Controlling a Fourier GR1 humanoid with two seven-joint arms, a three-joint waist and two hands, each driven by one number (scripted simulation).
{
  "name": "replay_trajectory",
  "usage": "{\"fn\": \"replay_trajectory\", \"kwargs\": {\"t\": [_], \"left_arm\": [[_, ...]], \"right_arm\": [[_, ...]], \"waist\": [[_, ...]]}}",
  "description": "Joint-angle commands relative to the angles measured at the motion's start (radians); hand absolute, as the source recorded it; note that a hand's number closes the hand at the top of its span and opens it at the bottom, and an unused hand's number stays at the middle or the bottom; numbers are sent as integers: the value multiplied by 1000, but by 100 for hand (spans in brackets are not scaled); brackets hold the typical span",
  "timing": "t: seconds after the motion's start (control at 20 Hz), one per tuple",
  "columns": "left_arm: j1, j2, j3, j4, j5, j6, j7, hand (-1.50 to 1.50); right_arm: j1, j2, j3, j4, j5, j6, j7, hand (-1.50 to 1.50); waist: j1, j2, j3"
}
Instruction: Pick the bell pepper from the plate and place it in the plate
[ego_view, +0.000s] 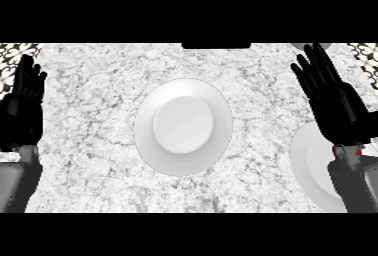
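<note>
Bell pepper barely seen; right hand (336, 102) partly hides second plate (310, 165).

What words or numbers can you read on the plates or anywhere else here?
None: no words, numbers or signs show anywhere.
The middle plate is plain white.
The plate at the right is plain too, partly hidden by the right hand.
The counter has only speckles.
The left hand bears no label.

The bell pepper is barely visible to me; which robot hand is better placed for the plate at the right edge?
The right robot hand: it is over the right plate. The left robot hand is at the left edge.
</note>
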Motion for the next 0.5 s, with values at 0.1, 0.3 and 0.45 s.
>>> {"fn": "replay_trajectory", "kwargs": {"t": [0.1, 0.3, 0.45], "left_arm": [[-57, 37, -47, -21, 4, -116, 33, 0], [-38, 28, -90, -43, 10, -156, 19, 0], [-36, 22, -123, -68, 40, -217, 31, 0]], "right_arm": [[15, -38, 84, 89, 48, 237, -139, 150], [-24, -329, 159, 110, 417, 236, -112, 150], [44, -296, 258, 185, 642, 94, -155, 150]], "waist": [[10, -7, -9], [-17, -19, -49], [13, -5, -12]]}}
